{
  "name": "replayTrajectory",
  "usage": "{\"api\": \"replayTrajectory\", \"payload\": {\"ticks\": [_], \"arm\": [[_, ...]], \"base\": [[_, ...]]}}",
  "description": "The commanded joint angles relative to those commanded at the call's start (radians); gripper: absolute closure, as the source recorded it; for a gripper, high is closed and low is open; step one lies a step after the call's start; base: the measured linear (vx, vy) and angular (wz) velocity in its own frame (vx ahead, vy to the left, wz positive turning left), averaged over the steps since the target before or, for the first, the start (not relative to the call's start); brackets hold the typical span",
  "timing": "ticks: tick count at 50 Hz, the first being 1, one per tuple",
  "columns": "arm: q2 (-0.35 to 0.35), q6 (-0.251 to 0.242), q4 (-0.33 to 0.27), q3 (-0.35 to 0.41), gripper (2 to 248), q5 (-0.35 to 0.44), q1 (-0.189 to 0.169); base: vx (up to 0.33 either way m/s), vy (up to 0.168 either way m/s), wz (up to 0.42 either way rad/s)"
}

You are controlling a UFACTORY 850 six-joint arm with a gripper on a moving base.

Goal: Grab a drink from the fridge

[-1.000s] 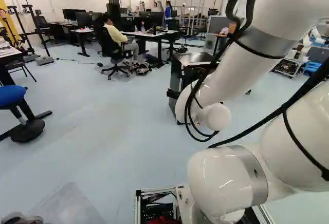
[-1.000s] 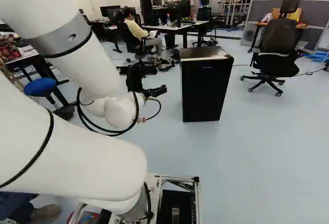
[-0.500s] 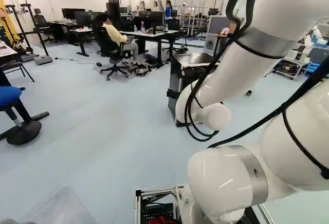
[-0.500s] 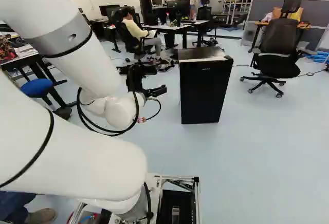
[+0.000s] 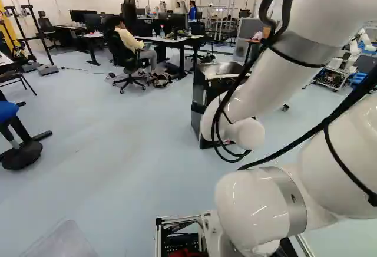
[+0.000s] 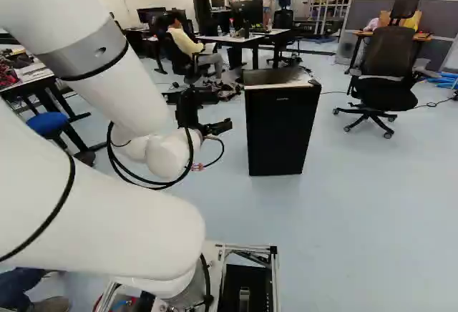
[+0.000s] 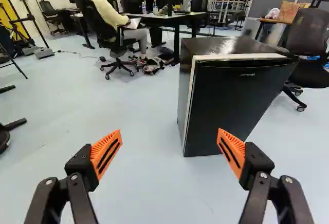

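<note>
In the right base view my black gripper [image 6: 217, 127] hangs in front of the arm's wrist, to the left of the black fridge [image 6: 283, 129] and apart from it. The wrist view shows the gripper [image 7: 170, 149] wide open, its orange pads far apart and nothing between them. Ahead of the fingers stands the fridge [image 7: 234, 100] on the floor, its door closed. In the left base view my arm hides part of the fridge [image 5: 203, 92]. No drink can be seen; the fridge's inside is hidden.
A black office chair [image 6: 385, 76] stands to the right of the fridge. Behind it are desks [image 6: 236, 40] with a seated person. A blue stool [image 5: 13, 133] is at the left of the left base view. Another robot [image 5: 355, 50] stands at the far right there.
The base has moved: the fridge appears slightly nearer and farther left in the right base view, and the stool slides toward the left edge. The arm keeps its pose over its base joint.
</note>
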Motion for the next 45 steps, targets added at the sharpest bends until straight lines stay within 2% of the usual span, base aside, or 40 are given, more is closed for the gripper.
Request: {"api": "replayTrajectory", "payload": {"ticks": [45], "arm": [[0.0, 0.0, 0.0, 0.0, 3, 0.0, 0.0]], "base": [[0.073, -0.065, 0.004]]}}
